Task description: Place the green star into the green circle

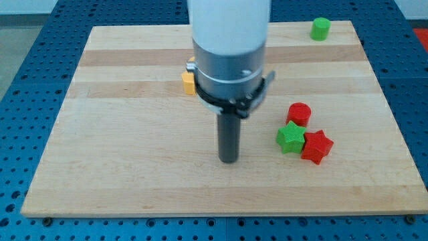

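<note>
The green star lies right of the board's centre, touching a red star at its lower right and close below a red round block. The green round block stands at the board's top right corner, far from the star. My tip rests on the board to the left of the green star, about a block's width or more away from it, touching no block.
An orange block sits at the upper middle, partly hidden behind the arm's body. The wooden board lies on a blue perforated table.
</note>
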You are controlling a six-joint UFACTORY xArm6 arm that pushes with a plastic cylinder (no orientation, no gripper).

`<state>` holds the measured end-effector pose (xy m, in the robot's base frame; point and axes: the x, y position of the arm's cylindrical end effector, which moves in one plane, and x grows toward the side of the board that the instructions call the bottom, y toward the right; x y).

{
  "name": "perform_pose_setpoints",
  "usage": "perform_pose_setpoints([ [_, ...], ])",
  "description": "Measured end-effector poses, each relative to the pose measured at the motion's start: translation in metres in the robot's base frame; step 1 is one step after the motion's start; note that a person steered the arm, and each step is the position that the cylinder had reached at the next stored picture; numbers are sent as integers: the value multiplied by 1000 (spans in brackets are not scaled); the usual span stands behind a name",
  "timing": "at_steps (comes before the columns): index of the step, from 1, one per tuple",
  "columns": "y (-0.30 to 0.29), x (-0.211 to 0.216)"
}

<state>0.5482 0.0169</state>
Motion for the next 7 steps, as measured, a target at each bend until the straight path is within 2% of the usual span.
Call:
perform_pose_setpoints([
  [1,39,12],
  [3,84,6],
  [7,87,-48],
])
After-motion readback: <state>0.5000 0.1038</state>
